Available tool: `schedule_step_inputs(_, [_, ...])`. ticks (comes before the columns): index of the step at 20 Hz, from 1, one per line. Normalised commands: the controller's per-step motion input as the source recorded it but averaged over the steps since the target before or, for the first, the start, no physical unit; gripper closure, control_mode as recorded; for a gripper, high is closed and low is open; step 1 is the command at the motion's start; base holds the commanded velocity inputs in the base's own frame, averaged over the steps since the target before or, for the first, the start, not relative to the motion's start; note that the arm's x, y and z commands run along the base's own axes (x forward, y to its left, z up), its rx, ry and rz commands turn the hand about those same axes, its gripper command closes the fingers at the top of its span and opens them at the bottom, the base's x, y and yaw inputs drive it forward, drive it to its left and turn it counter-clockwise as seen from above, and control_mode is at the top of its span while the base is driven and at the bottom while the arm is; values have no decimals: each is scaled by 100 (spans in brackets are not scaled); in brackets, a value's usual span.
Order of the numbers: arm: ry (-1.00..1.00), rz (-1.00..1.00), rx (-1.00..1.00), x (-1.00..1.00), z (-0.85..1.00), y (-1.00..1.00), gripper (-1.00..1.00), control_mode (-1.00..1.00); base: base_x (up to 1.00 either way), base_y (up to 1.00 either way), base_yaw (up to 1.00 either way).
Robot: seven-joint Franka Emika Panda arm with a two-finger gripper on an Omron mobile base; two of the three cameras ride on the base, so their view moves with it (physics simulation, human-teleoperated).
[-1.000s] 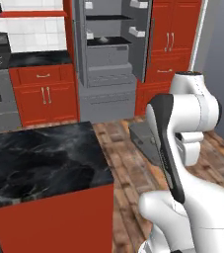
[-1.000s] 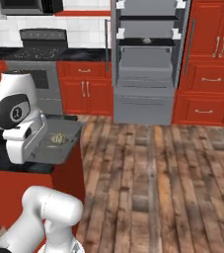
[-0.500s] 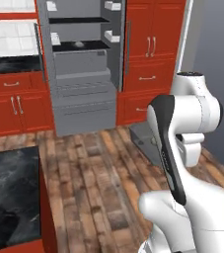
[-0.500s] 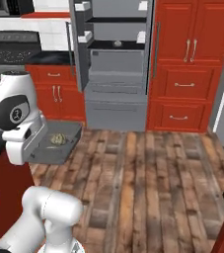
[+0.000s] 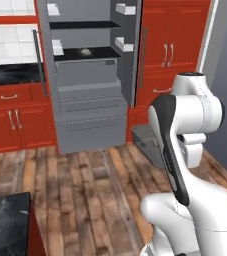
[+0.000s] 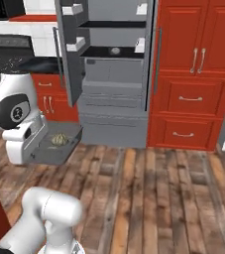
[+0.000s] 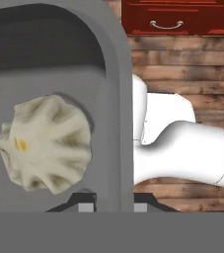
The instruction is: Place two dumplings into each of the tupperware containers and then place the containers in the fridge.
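My gripper point(image 7: 113, 206) is shut on the rim of a grey tupperware container point(image 7: 59, 64), one fingertip on each side of the wall. A pale crimped dumpling point(image 7: 44, 143) lies inside it. In the right base view the container point(image 6: 48, 151) hangs level at my hand, with the dumpling in it. In the left base view a corner of the container point(image 5: 144, 140) shows behind the arm. The fridge point(image 5: 85, 107) point(image 6: 115, 94) stands open ahead. A small pale thing point(image 5: 85, 51) point(image 6: 115, 50) lies on its dark shelf, too small to name.
Red cabinets point(image 5: 172, 45) point(image 6: 193, 74) flank the fridge. Its open door point(image 5: 127, 47) point(image 6: 70, 49) carries white bins. A black marble counter corner point(image 5: 5, 220) lies at the lower left. Wooden floor point(image 6: 158, 198) stretches between me and the fridge.
The whole picture has shifted: the base has moved, so the fridge is now nearer and more central and the counter has slid off to the left. The container stays in my gripper.
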Motion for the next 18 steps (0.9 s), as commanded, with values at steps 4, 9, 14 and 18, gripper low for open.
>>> schedule_step_inputs(4, [0,0,0,0,0,0,100,100,100,-47,0])
schedule_step_inputs(9, [0,0,0,0,0,0,100,100,100,0,2])
schedule_step_inputs(14, [0,0,0,0,0,0,100,100,100,17,3])
schedule_step_inputs(18, [0,0,0,0,0,0,100,100,100,48,0])
